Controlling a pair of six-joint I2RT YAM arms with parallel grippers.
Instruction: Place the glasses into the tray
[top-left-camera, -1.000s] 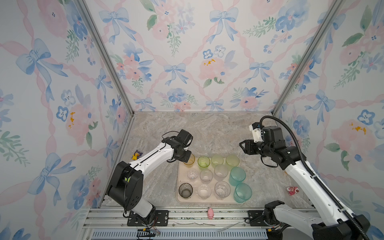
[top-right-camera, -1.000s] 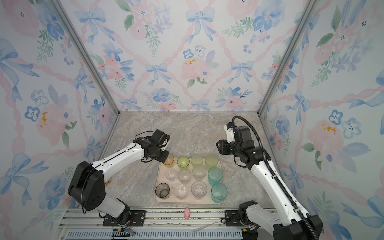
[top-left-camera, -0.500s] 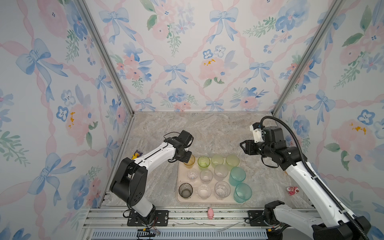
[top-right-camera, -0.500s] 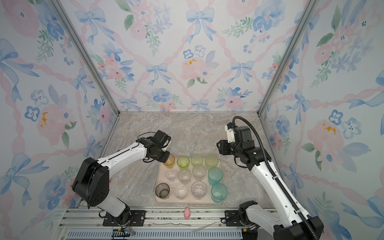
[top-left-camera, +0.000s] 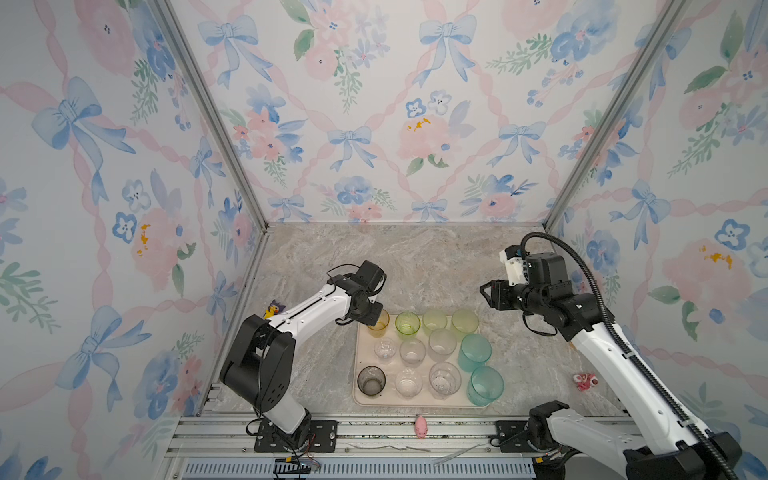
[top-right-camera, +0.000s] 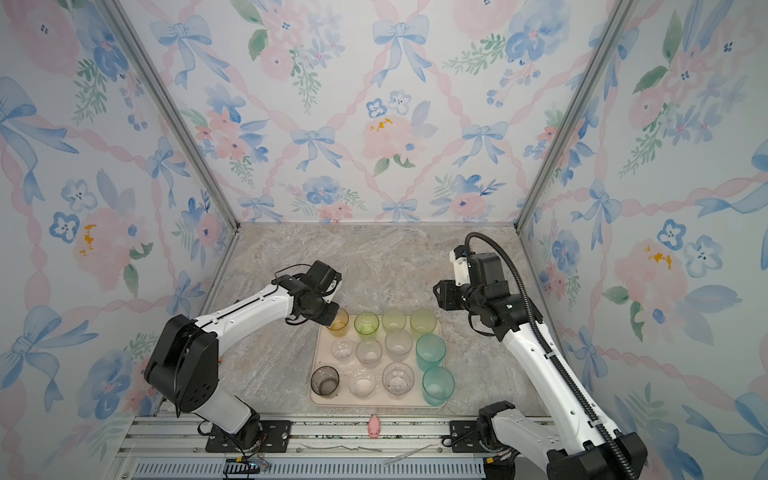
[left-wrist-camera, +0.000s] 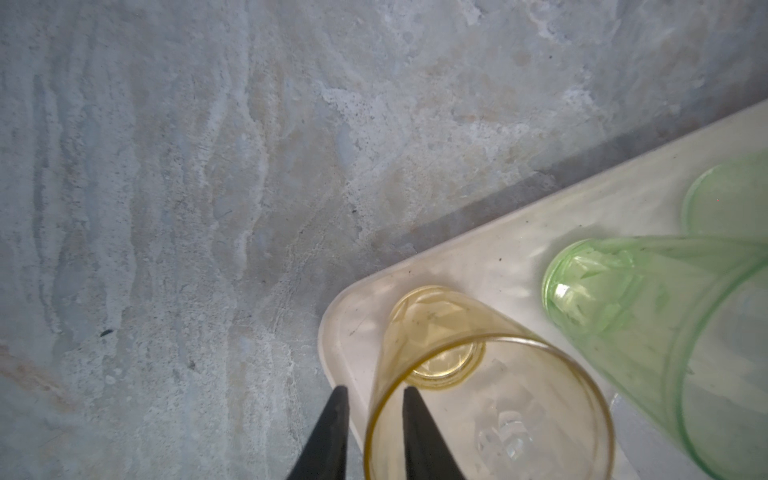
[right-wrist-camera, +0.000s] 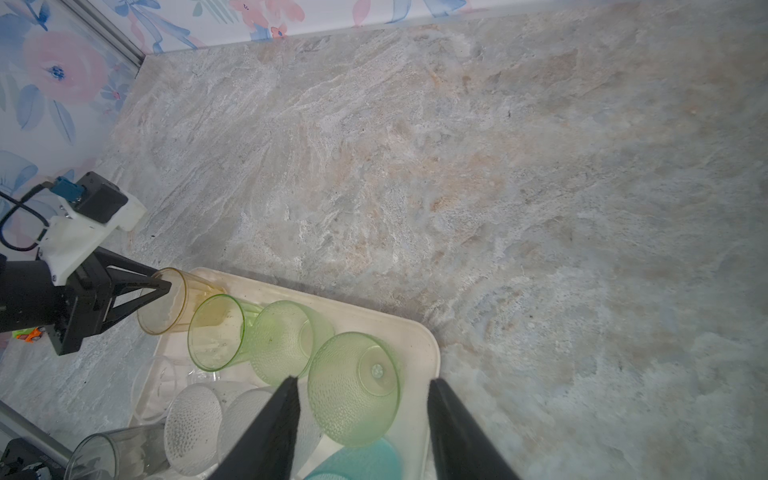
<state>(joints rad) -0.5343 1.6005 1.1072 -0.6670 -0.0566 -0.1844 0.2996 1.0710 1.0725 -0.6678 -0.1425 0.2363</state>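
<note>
- Your left gripper (left-wrist-camera: 374, 390) has just eased apart astride the amber glass (top-left-camera: 378, 323) rim, leaving it in the tray (left-wrist-camera: 478, 257) corner (last gap, I'd judge).
- And your right gripper (right-wrist-camera: 362, 381) hangs spread, empty.

The tray (top-left-camera: 363, 353) (top-right-camera: 322, 358) is big, flat and cream, with round corners and a low edge. It lies on the stone table (top-left-camera: 415, 270). Twelve glasses (top-left-camera: 412, 351) stand in it, mouths up, in three rows of four. At the back are the amber glass (top-left-camera: 379, 323) (left-wrist-camera: 478, 374) in the left corner, a bright green glass (top-left-camera: 407, 323) and two pale green glasses (top-left-camera: 434, 320). In the middle are three clear glasses (top-left-camera: 442, 343) and a tall teal glass (top-left-camera: 475, 352). In front are a grey glass (top-left-camera: 371, 380), two clear ones (top-left-camera: 408, 382) and another teal glass (top-left-camera: 485, 385).
</note>
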